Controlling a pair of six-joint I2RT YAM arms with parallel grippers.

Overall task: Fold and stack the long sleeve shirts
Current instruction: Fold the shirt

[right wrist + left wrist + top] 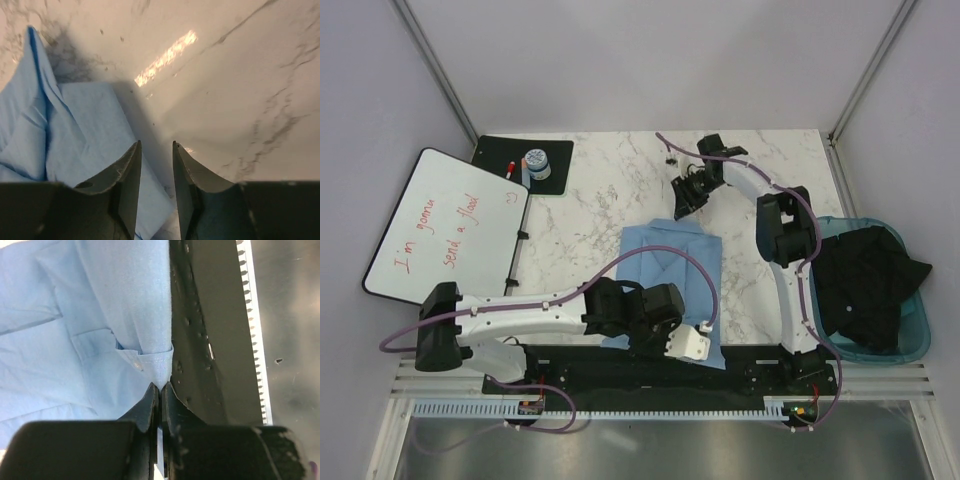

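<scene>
A light-blue long sleeve shirt [665, 265] lies partly folded on the marble table, in front of the arms. My left gripper [703, 350] is at the shirt's near edge and is shut on the cloth. In the left wrist view the fingertips [152, 395] pinch a buttoned cuff corner of the shirt [150, 362] beside the black base strip. My right gripper [682, 205] hangs open just above the shirt's far edge. In the right wrist view its jaws [156, 145] are apart and empty, over the edge of the blue cloth [85, 130] and the bare marble.
A blue bin [918, 330] holding a black garment [865, 280] stands at the right. A whiteboard [450, 225] lies at the left, with a black mat [555, 150], a small tub [536, 164] and a marker [509, 168] behind it. A black base strip [620, 375] runs along the near edge.
</scene>
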